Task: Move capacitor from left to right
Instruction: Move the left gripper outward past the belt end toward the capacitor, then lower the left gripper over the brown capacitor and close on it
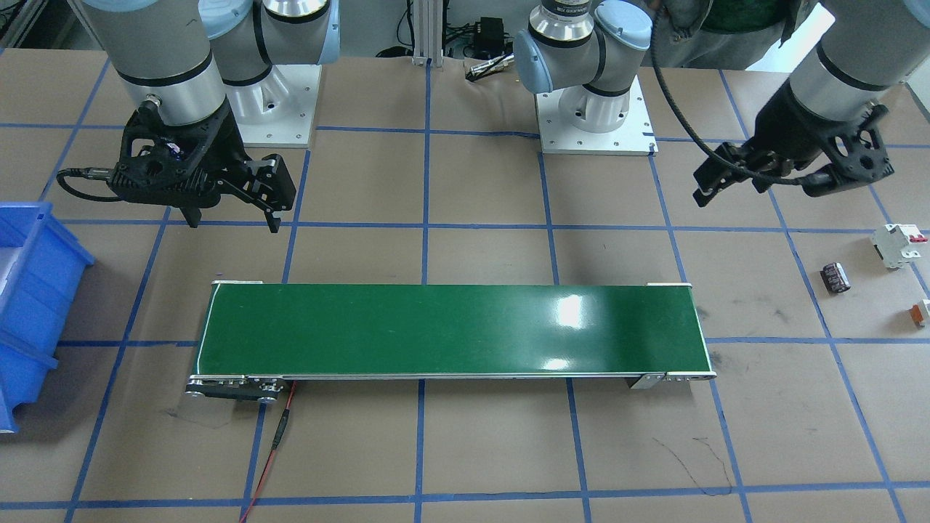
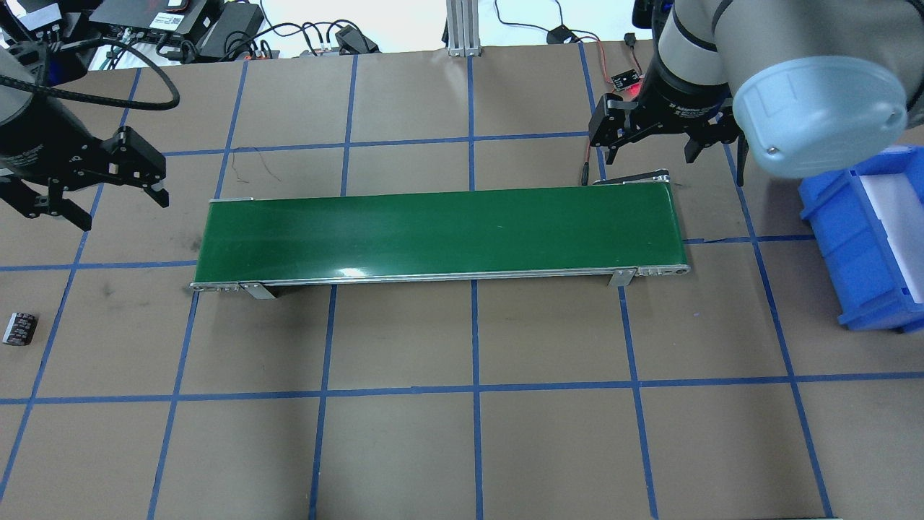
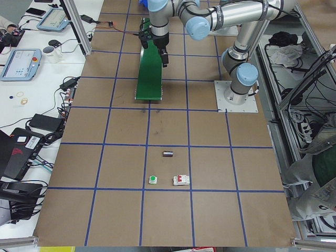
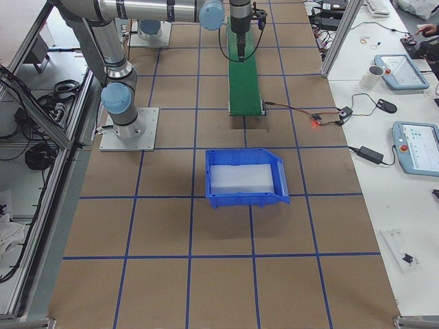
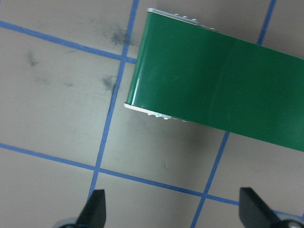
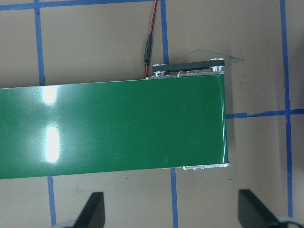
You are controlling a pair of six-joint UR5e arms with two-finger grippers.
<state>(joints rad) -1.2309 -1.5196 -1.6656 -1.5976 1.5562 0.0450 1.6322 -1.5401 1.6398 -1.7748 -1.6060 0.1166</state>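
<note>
The capacitor (image 1: 835, 278) is a stubby black cylinder with grey markings lying on its side on the brown table; it also shows in the overhead view (image 2: 19, 328) and the left side view (image 3: 168, 154). My left gripper (image 1: 730, 189) hovers open and empty beyond the conveyor's left end, well apart from the capacitor, as the overhead view (image 2: 115, 209) and its wrist view (image 5: 173, 209) show. My right gripper (image 1: 232, 220) hangs open and empty over the conveyor's right end, also in the overhead view (image 2: 650, 155) and its wrist view (image 6: 172, 209).
A green conveyor belt (image 2: 440, 231) lies across the table's middle. A blue bin (image 2: 866, 245) stands past its right end. A white breaker with a red switch (image 1: 899, 245) and a small orange-and-white part (image 1: 921, 312) lie near the capacitor.
</note>
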